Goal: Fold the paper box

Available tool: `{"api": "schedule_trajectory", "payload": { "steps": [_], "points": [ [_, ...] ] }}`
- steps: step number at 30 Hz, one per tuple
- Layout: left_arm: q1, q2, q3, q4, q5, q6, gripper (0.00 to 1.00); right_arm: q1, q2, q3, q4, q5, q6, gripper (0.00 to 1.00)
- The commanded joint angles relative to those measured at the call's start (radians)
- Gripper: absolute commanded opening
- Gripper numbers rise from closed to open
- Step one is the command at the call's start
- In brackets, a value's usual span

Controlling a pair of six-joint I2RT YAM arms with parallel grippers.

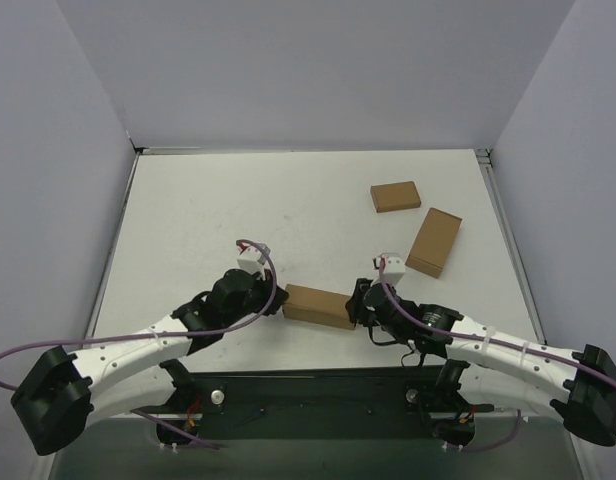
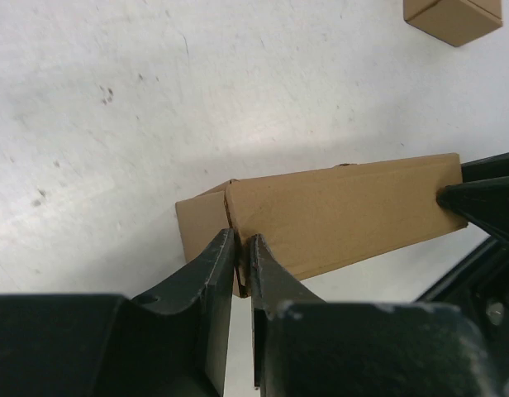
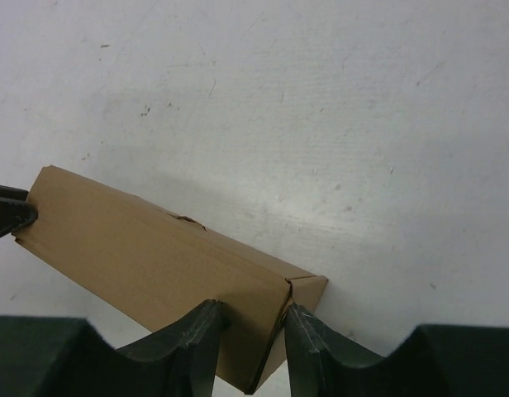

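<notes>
Paper box (image 1: 319, 306) in pinch of left end effector (image 2: 240, 241), visible wrist-side and from above; grip of right end effector (image 3: 253, 308) unclear.

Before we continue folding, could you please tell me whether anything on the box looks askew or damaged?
The paper box has a small torn nick along its top fold, and the end flap by the left pincer juts out instead of lying flush.

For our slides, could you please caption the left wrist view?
Left fingers pinch one end of the paper box; right fingers straddle the other.
</notes>
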Motion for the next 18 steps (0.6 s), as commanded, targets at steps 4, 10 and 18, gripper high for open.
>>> {"api": "schedule_trajectory", "payload": {
  "steps": [4,10,18],
  "points": [
    [0.06,0.178,0.108,0.315,0.103,0.333,0.0,-0.047,0.117,0.07,0.353,-0.023,-0.396,0.28],
    [0.062,0.224,0.031,0.447,0.107,0.385,0.05,-0.047,0.127,0.018,0.421,-0.049,-0.458,0.31],
    [0.063,0.057,-0.021,0.279,0.063,0.353,0.64,-0.045,0.033,0.05,0.246,-0.075,-0.446,0.78]
  ]
}}
